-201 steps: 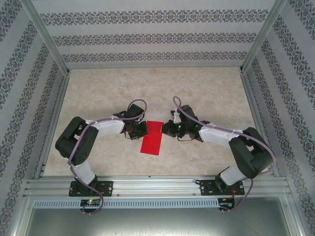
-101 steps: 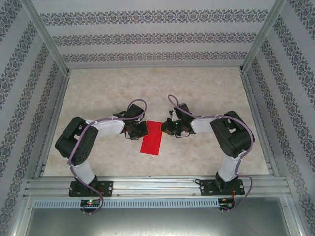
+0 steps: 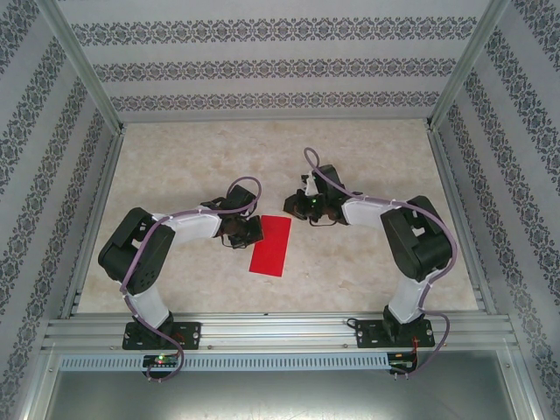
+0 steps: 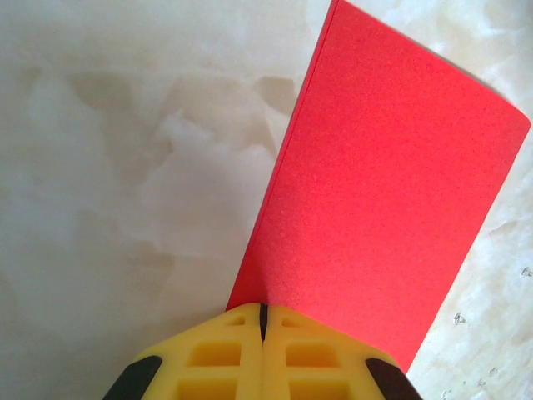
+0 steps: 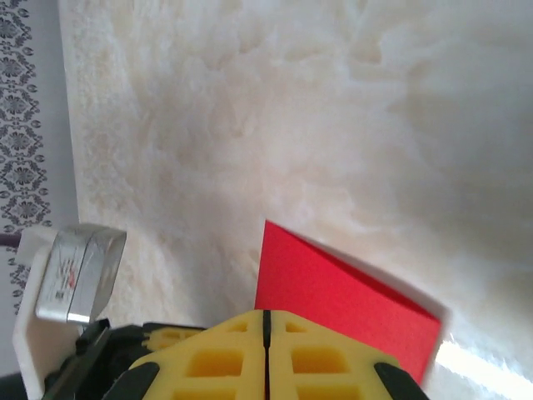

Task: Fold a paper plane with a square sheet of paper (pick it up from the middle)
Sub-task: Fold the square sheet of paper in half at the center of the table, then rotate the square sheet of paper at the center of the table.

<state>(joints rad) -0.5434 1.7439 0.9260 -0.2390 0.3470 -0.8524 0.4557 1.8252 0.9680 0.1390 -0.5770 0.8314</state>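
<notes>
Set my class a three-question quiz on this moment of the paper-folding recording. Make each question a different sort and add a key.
1. True or false: the thin bright red paper rectangle has already been folded into a narrow pointed dart.
2. The right pincer is: A) by the paper's far end; B) over the paper's middle; C) at the paper's near end, toward the arm bases.
3. Fill in: the left pincer, with its tips at the paper's edge, is ____ (open or shut).

Key: 1 false; 2 A; 3 shut.
</notes>
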